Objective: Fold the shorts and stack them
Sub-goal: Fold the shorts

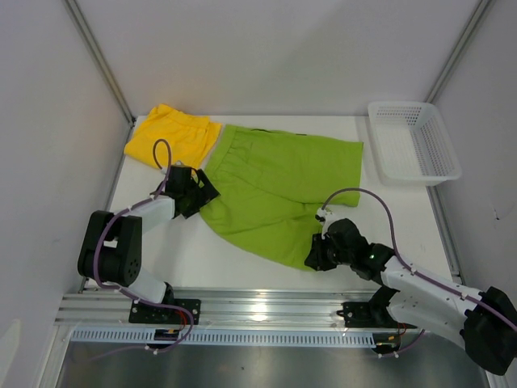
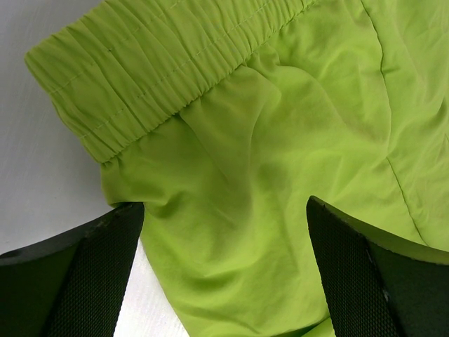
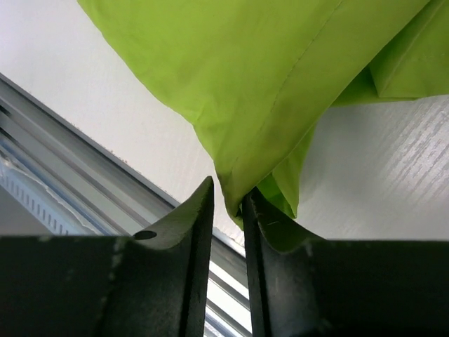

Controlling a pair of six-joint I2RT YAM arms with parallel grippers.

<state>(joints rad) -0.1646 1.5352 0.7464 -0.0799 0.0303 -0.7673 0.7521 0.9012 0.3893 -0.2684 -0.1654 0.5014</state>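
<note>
The lime green shorts [image 1: 279,182] lie spread flat in the middle of the table, waistband towards the far left. The yellow shorts [image 1: 172,134] lie folded at the far left corner. My left gripper [image 1: 202,192] is open and low over the green shorts' left edge just below the elastic waistband [image 2: 140,63]; its fingers [image 2: 91,281] straddle the fabric [image 2: 266,140]. My right gripper [image 1: 313,260] is at the near leg hem, its jaws almost together with the hem's corner [image 3: 245,77] pinched between the tips [image 3: 228,196].
A white mesh basket [image 1: 412,141] stands at the far right of the table. The aluminium rail [image 1: 258,307] runs along the near edge, just under the right gripper; it also shows in the right wrist view [image 3: 56,147]. White walls enclose the table.
</note>
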